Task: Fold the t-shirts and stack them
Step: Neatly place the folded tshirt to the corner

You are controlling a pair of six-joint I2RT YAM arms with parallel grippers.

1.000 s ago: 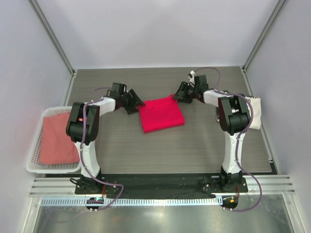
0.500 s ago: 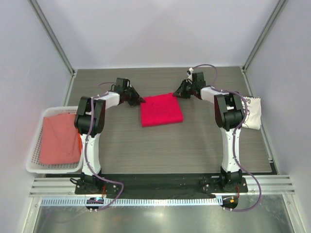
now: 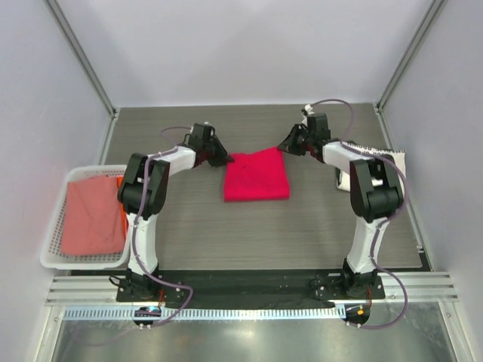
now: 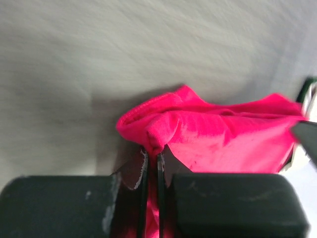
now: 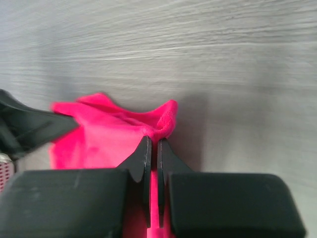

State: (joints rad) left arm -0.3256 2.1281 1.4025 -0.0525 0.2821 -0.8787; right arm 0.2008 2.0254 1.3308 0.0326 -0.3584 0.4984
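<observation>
The crimson-pink t-shirt (image 3: 256,175) lies folded in a rough square mid-table. My left gripper (image 3: 226,159) is shut on its far left corner, and my right gripper (image 3: 284,148) is shut on its far right corner. In the left wrist view the pink cloth (image 4: 223,134) bunches up between the closed jaws of the left gripper (image 4: 152,156). The right wrist view shows the same pinch, with the shirt's hem (image 5: 166,121) caught in the right gripper (image 5: 154,144). The cream t-shirt (image 3: 392,162) with black print lies at the table's right edge, partly behind the right arm.
A white lattice basket (image 3: 53,253) stands off the table's left edge with a salmon-pink cloth (image 3: 90,215) in it. Grey walls and metal corner posts close in the back and sides. The arm bases stand at the near edge.
Both grippers went from open to shut on the far corners of the pink shirt. Both arms and the shirt have shifted slightly to the right.
</observation>
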